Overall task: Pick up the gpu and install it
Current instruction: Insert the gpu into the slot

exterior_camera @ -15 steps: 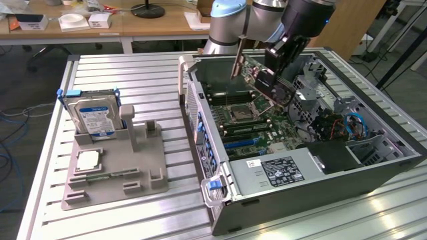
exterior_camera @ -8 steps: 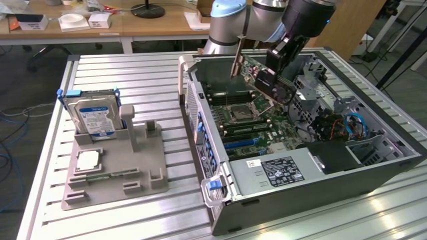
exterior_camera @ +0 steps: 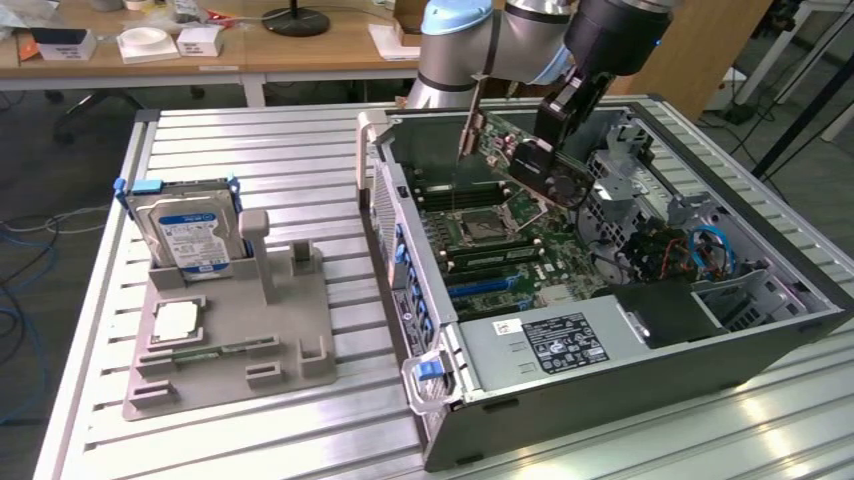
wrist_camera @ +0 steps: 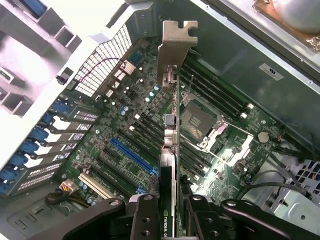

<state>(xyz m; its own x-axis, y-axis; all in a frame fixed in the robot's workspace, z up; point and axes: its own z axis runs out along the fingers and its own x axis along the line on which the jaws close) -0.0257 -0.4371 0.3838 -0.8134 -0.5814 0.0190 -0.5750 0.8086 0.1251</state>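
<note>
**1. Fingers** (wrist_camera: 145,219) (exterior_camera: 571,105): black metal, on the one grey-and-blue arm. They were closed on the card, one to each face, and hung over the open case.

**2. Gpu** (wrist_camera: 174,47) (exterior_camera: 514,140): thin flat expansion card, green board with black face and silver metal end bracket. It was held on edge and tilted, in the air within the case and above the motherboard. It was seated in no slot, as far as could be seen.

**3. Motherboard** (wrist_camera: 235,145) (exterior_camera: 494,250): green board lying flat on the floor of the case, with a long blue expansion slot (wrist_camera: 132,155).

**4. Case** (exterior_camera: 561,420): black steel computer tower, laid on its side with the panel off, resting on the ribbed aluminium surface (exterior_camera: 267,150).

**5. Parts holder** (exterior_camera: 294,320): grey moulded plastic, beside the case on the exterior view's left. It carried a silver hard drive with a blue-white label (exterior_camera: 187,235), standing upright.

**6. Wooden desk** (exterior_camera: 320,50): well beyond the case.

**Step judged in hand:** the pick-up was done and the card had been brought over the case, but it was not yet installed.

**The next move would call for:** the contact edge squared over a slot, the bracket turned to the case's rear opening, and a straight, even press.
</note>
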